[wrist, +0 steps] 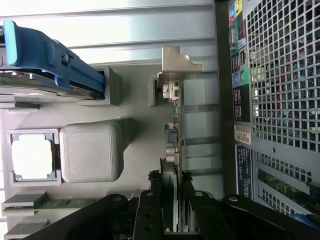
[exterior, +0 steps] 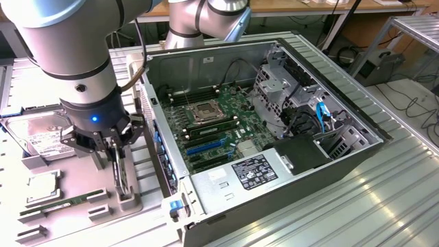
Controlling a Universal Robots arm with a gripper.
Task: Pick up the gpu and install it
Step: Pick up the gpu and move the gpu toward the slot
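Note:
The gpu point(exterior: 123, 177) stands on edge in a slot of the grey parts tray point(exterior: 82, 172), at the exterior view's left of the open computer case point(exterior: 288, 154). My gripper point(exterior: 115, 153) hangs straight above it, and its black fingers come down on both faces of the card. In the wrist view I see the gpu point(wrist: 172, 145) edge-on, with its silver metal bracket point(wrist: 176, 62) at the far end. The gripper point(wrist: 171, 217) is shut on the card near its other end, a finger point(wrist: 149, 212) pressed against each side. The card still sits in its tray slot.
On the tray lie a hard drive point(exterior: 41, 136) in a blue carrier point(wrist: 45, 60), a CPU point(exterior: 42, 186) and a green RAM stick point(exterior: 61, 202). The case lies on its side with the motherboard's blue slots point(exterior: 205, 146) exposed. Its perforated rear wall point(wrist: 280, 75) stands close beside the gpu.

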